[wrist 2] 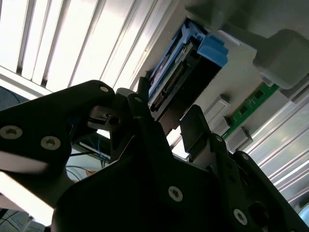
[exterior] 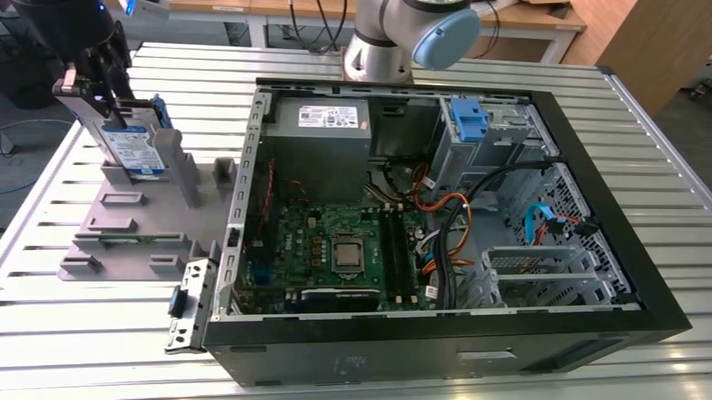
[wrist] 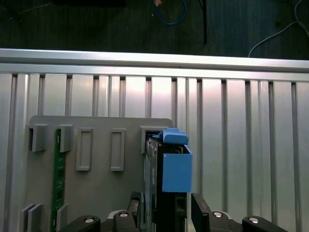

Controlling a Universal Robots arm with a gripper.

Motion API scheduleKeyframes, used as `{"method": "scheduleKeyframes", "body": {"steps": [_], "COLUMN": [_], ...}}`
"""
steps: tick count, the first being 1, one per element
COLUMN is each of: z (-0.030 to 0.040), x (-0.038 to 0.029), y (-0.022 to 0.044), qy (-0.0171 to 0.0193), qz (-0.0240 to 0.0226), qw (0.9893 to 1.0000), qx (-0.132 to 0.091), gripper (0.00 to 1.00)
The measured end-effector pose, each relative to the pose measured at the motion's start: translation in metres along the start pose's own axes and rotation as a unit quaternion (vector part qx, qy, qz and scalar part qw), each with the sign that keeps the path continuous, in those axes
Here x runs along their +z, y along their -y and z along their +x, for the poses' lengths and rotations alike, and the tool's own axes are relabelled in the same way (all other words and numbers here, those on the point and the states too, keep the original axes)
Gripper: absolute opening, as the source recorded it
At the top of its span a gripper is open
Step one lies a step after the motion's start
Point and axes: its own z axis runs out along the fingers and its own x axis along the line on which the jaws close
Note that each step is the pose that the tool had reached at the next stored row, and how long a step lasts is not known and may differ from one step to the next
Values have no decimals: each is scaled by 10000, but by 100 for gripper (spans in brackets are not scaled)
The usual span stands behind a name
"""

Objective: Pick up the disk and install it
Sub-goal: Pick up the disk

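Claw: the black two-fingered gripper [exterior: 98, 93] is open around the disk, its fingers [wrist: 136, 208] not yet pinching it.
Disk: the flat silver hard drive in its bright blue plastic caddy [exterior: 132, 148] is standing upright on edge in the grey plastic holder [exterior: 122, 218], at the exterior view's left.
Surroundings: the open black computer case [exterior: 445, 337] is lying beside the holder on the slatted metal table [exterior: 67, 333].

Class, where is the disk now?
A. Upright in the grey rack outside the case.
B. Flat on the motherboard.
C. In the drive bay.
A: the disk stands on edge in the grey rack beside the case, under the gripper.
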Motion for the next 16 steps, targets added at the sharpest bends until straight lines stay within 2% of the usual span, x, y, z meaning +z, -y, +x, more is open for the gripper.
{"method": "scheduleKeyframes", "body": {"steps": [16], "z": [-34], "x": [8], "y": [0], "qy": [0], "qz": [1], "qw": [10000], "qx": [-1], "gripper": [53]}}
